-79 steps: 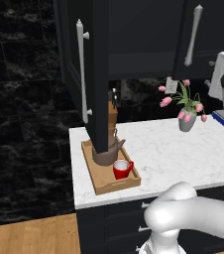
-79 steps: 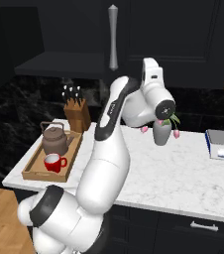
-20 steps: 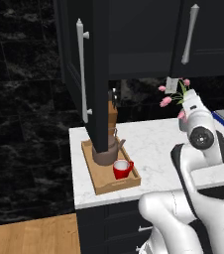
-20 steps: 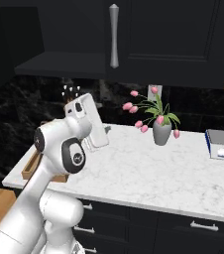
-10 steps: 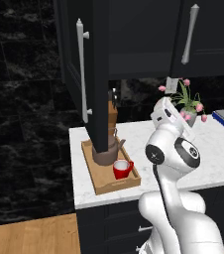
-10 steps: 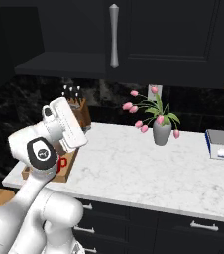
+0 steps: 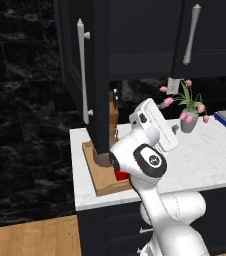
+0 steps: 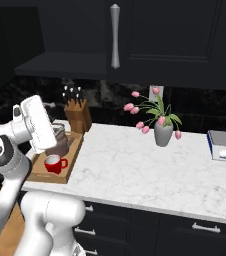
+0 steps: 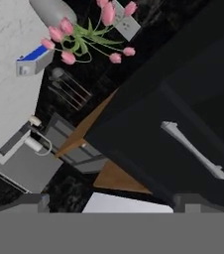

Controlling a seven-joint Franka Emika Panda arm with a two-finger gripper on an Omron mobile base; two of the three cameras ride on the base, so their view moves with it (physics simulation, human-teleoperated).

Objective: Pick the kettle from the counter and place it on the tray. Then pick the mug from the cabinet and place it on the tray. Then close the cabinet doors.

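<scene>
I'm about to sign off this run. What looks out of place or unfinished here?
The left cabinet door hangs open over the counter while the right one is shut. The kettle and mug sit upright on the tray; nothing spilled.

The open left cabinet door (image 7: 82, 75) hangs edge-on over the tray (image 7: 101, 180) on the counter (image 7: 210, 150), with the right door (image 7: 207, 35) shut above the flower vase (image 7: 189, 120).
</scene>
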